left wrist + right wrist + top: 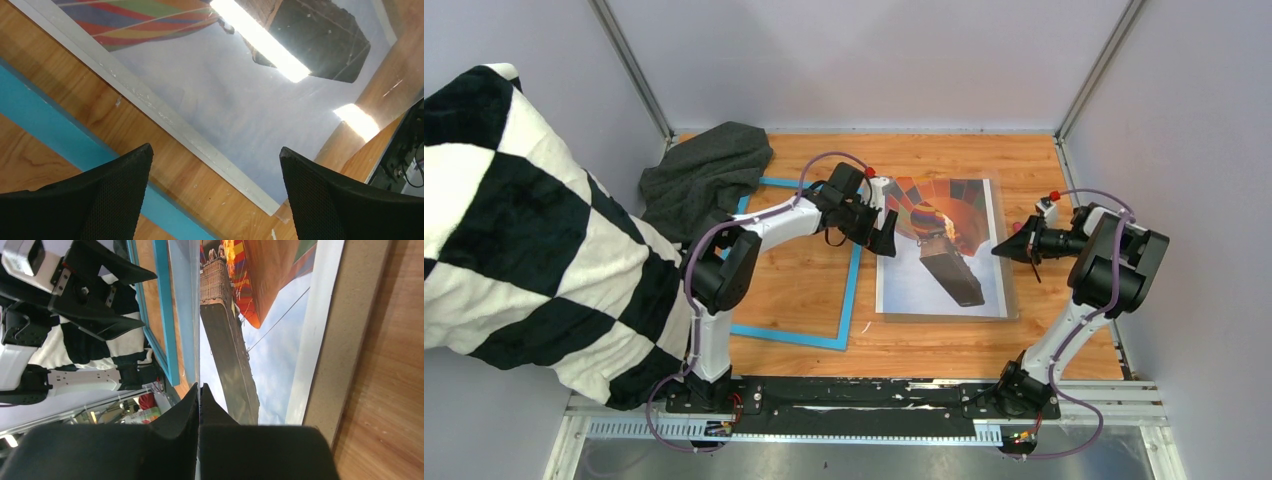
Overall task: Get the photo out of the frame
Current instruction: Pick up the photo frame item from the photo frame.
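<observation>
— Closest in, black mounting rail [864, 392] along the near edge of the wooden table [944, 160], both arm bases bolted on. And the photo [944, 250], where?

— Lying flat, right of centre on the table, balloon and dark basket face up, out of the frame [804, 335]. Blue frame flat too, just beside it on the left, with a strip of bare wood between. Far corner of the frame tucked under a grey cloth [709, 170].

— Under the photo?

— Plain brown backing board [340, 340], showing as a strip along the right-hand edge. Bright glare across the print in the left wrist view.

— And the left gripper [215, 155]?

— Spread wide, empty, hanging over the photo's left edge, close to the frame's right rail.

— And the right gripper [199, 390]?

— Pinched fully closed, fingertip against fingertip, gripping the edge of a clear plastic sheet. Tip level with the photo's right edge, pointing inward across it. Not touching the board.

— Anything else?

— Black-and-white checked blanket [524, 230] bulging in at far left, up against the left arm.
</observation>
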{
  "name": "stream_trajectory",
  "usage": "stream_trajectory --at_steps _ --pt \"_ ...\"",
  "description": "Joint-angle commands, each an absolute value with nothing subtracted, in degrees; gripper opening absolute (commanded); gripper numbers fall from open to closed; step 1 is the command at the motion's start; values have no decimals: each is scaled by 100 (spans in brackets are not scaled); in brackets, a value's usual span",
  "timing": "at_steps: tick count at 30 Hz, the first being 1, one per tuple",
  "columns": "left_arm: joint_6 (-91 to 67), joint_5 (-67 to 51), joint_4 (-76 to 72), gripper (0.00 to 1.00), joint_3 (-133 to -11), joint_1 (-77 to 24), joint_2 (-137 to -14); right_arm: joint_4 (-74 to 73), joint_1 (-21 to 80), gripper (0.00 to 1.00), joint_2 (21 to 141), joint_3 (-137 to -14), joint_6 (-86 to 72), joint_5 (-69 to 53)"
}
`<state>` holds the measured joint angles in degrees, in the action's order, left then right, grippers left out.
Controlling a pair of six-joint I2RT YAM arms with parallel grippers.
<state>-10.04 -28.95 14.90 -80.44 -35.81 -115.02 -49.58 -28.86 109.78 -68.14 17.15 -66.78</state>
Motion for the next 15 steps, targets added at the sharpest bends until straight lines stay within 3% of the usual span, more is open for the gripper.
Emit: stream_trajectory --at_steps 1,8,15 --pt "-338 -2875 1815 99 -8343 -3535 -10977 -5139 -2806 0 11137 -7041 1509 -7043" --pt "719 -2971 2321 100 -8343 -3040 -10338 -5825 -2782 0 10624 -7448 1714 -7975" --pt "1876 -3427 2756 100 -7305 -1810 -9111 -6049 -2495 0 9867 -8044 1363 -8681"
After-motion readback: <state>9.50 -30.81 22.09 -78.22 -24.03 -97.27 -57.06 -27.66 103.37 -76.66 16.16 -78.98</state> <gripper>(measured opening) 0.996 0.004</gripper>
